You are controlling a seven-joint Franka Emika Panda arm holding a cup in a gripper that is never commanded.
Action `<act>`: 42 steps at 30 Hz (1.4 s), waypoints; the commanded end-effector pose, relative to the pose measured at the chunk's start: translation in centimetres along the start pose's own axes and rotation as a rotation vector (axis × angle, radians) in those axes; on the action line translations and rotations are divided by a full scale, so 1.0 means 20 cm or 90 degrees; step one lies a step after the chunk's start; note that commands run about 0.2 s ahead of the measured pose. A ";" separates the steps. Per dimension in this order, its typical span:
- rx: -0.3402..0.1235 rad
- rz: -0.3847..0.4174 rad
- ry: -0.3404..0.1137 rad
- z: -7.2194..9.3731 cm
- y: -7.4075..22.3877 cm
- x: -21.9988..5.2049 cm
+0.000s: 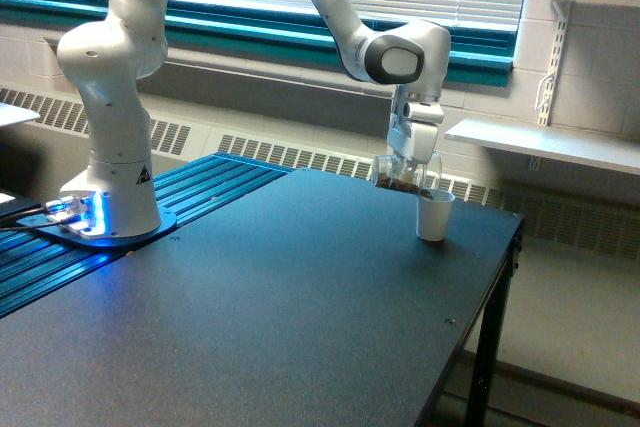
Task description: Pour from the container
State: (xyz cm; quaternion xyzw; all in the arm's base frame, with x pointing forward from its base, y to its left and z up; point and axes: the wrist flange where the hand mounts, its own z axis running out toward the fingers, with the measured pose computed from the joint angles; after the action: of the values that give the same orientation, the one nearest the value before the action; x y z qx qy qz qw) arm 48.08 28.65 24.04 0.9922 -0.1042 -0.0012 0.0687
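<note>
My gripper (408,171) is shut on the container (402,177), a small clear cup with brown granular material inside. The container is tipped over on its side, its mouth pointing toward the exterior view's right. Its lip hangs just above the rim of a small white paper cup (433,215), which stands upright on the dark table (260,307) near the far right corner. Whether material is falling is too small to tell.
The arm's white base (110,197) stands on a blue-lit ribbed plate at the exterior view's left. The table's right edge (490,297) drops off close beside the white cup. A white shelf (545,142) juts from the wall behind.
</note>
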 end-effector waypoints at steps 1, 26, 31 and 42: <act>-0.002 -0.016 0.007 -0.03 -0.02 0.01; -0.010 -0.030 0.008 -0.04 -0.05 0.01; -0.011 -0.033 0.007 -0.04 -0.06 0.01; -0.014 -0.038 -0.003 -0.03 -0.06 0.00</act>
State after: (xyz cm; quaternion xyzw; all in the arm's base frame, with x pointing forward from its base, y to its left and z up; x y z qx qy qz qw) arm 48.48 29.39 24.32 0.9932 -0.0858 -0.0041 0.0784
